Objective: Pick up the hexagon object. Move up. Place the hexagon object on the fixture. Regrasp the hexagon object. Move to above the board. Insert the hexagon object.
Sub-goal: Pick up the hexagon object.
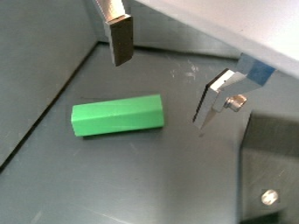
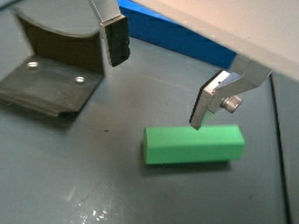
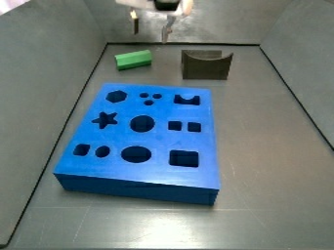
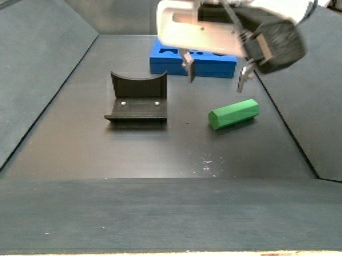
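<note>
The hexagon object (image 1: 118,116), a small bright green elongated prism with flat facets and a matte, plastic-like surface, is seen lying on its side on the dark grey floor (image 1: 70,184), untouched and resting flat. In a side view it (image 4: 233,114) is placed just beside the fixture (image 4: 136,101), a dark olive-brown block with a curved notch and a base plate bearing two pale screws, and near the far end of the board (image 3: 143,139), a thick bright blue rectangular slab whose top is cut with dark star, circle, square and hexagon holes. The gripper (image 4: 214,70) is held above the floor, between the fixture and the green prism and slightly behind them, with its white housing overhead. Its jaws are spread wide apart and nothing is held between them. In a wrist view the flat silver fingers (image 2: 212,99) with dark pads are seen hanging above the prism (image 2: 193,144), one close over its upper edge, the other (image 2: 114,39) nearer the fixture (image 2: 52,68); no contact can be made out.
</note>
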